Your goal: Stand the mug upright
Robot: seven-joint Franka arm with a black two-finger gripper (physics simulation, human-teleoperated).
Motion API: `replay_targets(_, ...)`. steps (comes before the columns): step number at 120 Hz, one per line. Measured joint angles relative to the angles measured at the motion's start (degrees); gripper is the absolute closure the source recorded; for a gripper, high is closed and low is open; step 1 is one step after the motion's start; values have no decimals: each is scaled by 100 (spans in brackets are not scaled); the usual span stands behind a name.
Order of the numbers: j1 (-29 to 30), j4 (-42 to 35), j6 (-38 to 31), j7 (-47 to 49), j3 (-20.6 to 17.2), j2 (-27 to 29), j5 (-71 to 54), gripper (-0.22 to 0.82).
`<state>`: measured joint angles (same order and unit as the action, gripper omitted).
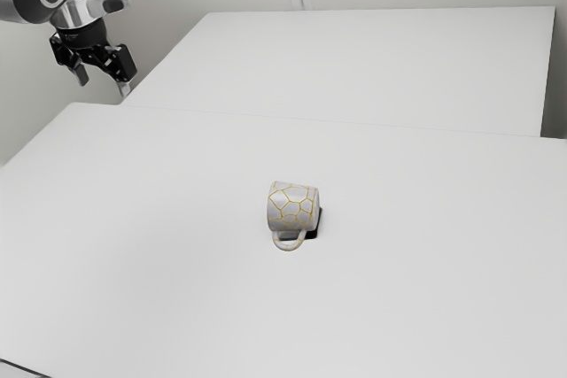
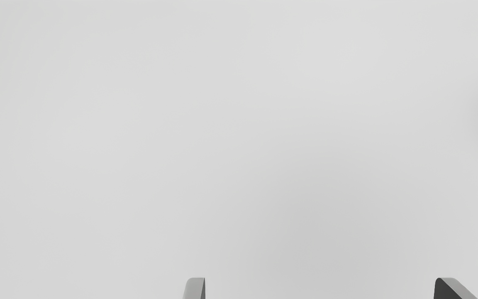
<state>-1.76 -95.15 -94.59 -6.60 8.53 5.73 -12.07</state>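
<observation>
Tool (image 1: pixel 104 82) first, ext. view: seen near far edge of bench (image 1: pixel 159 307), toward the exterior view's left, well apart from mug (image 1: pixel 293 207); exact ht. above bench can't tell. Now to mug: lying on its side approx. mid-bench, handle (image 1: pixel 288 244) on bench's near side, so not upright. Which end = mouth, can't tell from here. Dark patch (image 1: pixel 318 224) on bench, right beside mug, prob. shadow.

Wrist view next: fingers (image 2: pixel 194 290) wide apart, w/ nothing between. Pale surface beyond, poss. bench.

Main risk, as judged: rolling on bench if round body gets bumped off-centre, e.g. by one finger landing early. Handle could also foul a finger & twist mug, or spoil grip. W/ mouth end misread, might end upside down on bench. If gripped too near one end, could swing or slip mid-turn. If let go while tilted, or w/ base not flat on bench, likely to tip straight back over. Pressing too low = jamming fingertips into bench.
</observation>
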Motion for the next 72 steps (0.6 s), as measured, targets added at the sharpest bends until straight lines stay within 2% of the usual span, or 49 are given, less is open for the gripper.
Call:
replay_targets(40,40,-80,-35,2,-77,-16,131,0)
replay_targets(53,170,-194,-34,21,-17,-54,804,0)
replay_targets(72,683,-649,-28,62,6,-346,2012,0)
